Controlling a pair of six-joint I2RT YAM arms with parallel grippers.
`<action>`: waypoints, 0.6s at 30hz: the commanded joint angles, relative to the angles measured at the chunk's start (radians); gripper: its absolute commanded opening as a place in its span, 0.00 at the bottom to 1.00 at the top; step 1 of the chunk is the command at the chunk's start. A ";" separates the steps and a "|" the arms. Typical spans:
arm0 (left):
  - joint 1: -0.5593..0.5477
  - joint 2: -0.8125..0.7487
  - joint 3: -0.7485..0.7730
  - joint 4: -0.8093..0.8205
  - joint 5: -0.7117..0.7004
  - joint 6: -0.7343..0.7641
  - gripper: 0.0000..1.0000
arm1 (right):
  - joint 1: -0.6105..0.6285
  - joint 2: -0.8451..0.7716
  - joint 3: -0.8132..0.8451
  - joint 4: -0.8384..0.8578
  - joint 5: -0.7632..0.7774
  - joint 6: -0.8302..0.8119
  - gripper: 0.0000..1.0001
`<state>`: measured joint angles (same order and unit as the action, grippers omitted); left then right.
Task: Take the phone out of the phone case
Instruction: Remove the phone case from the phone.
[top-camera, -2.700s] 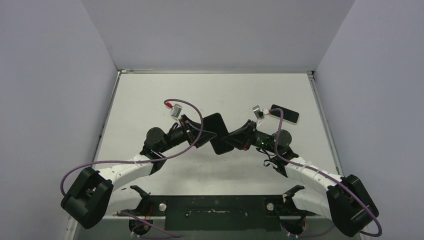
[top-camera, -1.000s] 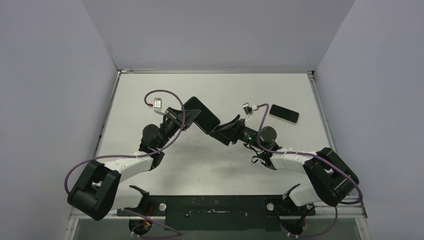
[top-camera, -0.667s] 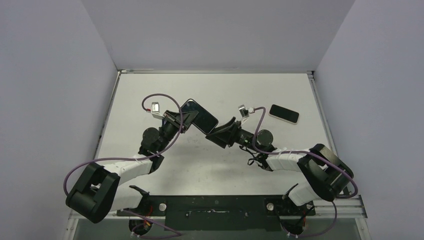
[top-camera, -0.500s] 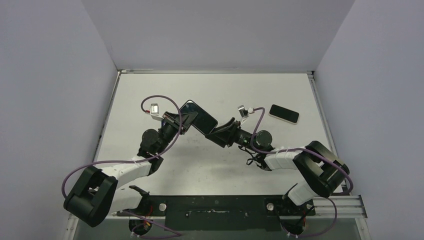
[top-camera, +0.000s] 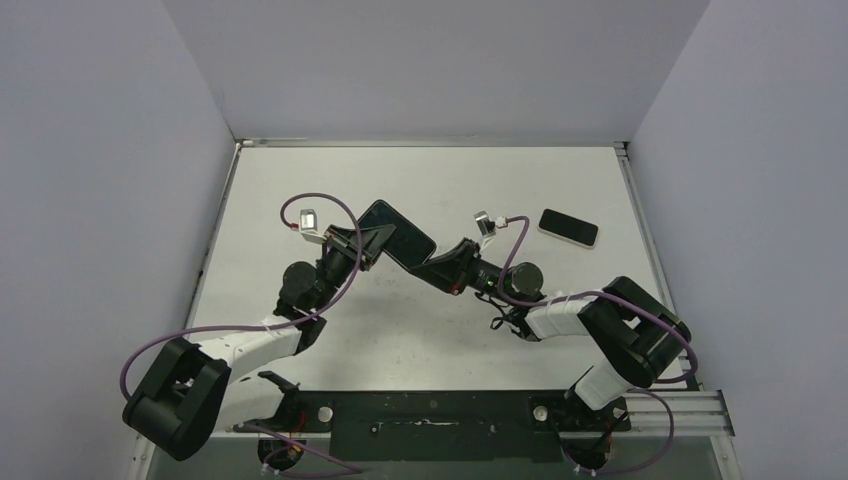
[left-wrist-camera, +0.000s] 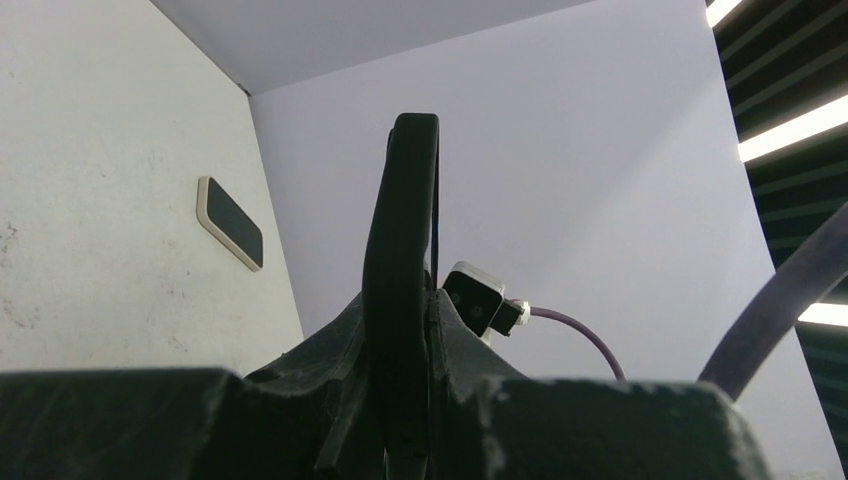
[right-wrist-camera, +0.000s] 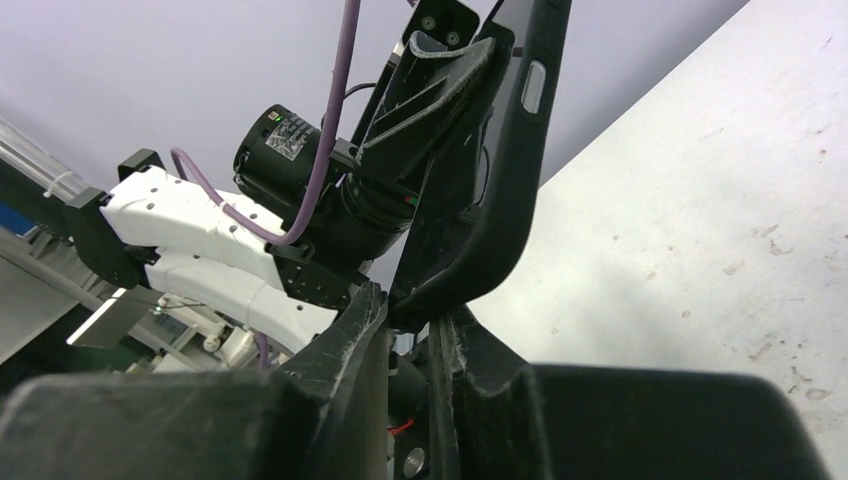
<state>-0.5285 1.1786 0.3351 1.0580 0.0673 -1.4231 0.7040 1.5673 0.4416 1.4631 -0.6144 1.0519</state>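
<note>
Both arms have the black case (top-camera: 398, 232) up off the tabletop (top-camera: 420, 340) between them. The left fingers (top-camera: 368, 241) are clamped tight on one end, and the right fingers (top-camera: 444, 266) are pinched shut on the opposite lower corner. One phone (top-camera: 568, 227) lies flat at the far right, well apart from it, and the case still has another in it, so I'd judge the taking out is still left. Best to keep one grip on the case and work the phone out of it with the other. I count one case, two phones, two arms
</note>
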 joint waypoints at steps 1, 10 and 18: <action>-0.009 -0.004 0.024 0.041 0.006 -0.019 0.00 | 0.008 0.005 0.041 0.113 -0.036 -0.110 0.01; -0.008 0.021 0.047 0.014 0.060 -0.040 0.00 | 0.007 -0.013 0.057 0.024 -0.118 -0.313 0.00; -0.001 0.028 0.060 -0.002 0.095 -0.034 0.00 | 0.008 -0.039 0.072 -0.069 -0.182 -0.481 0.00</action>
<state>-0.5179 1.1946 0.3370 1.0649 0.0917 -1.4548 0.6975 1.5608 0.4595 1.4395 -0.6861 0.8158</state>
